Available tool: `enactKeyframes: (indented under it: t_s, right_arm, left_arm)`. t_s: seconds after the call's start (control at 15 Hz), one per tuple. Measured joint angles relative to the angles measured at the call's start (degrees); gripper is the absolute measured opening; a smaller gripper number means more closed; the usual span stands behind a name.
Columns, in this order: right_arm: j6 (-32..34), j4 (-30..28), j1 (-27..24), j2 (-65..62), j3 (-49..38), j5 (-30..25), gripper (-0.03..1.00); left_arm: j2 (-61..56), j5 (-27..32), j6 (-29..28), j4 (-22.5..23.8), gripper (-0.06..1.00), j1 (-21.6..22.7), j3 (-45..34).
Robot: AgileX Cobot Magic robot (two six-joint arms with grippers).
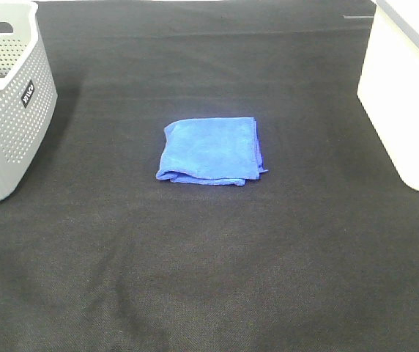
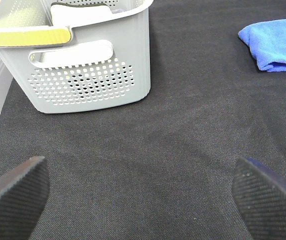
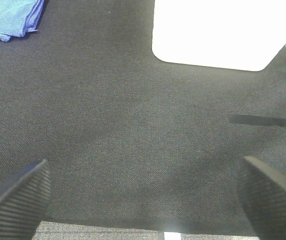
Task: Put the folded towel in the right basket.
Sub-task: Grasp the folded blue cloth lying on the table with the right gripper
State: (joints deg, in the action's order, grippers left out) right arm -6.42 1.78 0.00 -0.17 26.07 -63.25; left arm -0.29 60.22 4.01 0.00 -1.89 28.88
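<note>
1. Basket point(image 1: 8, 103), grey and perforated, stands at the far left corner: not the goal.
2. Left gripper point(image 2: 143, 195), near it, gapes wide, empty.
3. Folded towel point(image 1: 211, 150) lies mid-surface, untouched.
4. Right gripper point(image 3: 145, 200), equally spread and empty, seems better placed.
5. White basket point(image 1: 407, 110) waits at the right edge.

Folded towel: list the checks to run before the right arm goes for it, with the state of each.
1. The folded towel lies flat on the black cloth, touching nothing: ok.
2. The right gripper is open and empty: ok.
3. The left gripper is open, empty, and off near the grey basket, clear of the towel: ok.
4. Nothing stands between the towel and the white right basket: ok.
5. Room inside the right basket: cannot tell, its opening is out of view.
</note>
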Motion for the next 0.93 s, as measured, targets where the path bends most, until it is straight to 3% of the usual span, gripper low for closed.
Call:
enactKeyframes:
  t_s: [0.93]
  right_arm:
    - [0.0,0.0,0.0,0.0,0.0,0.0,0.97]
  left_arm:
    - [0.0,0.0,0.0,0.0,0.92,0.0,0.0]
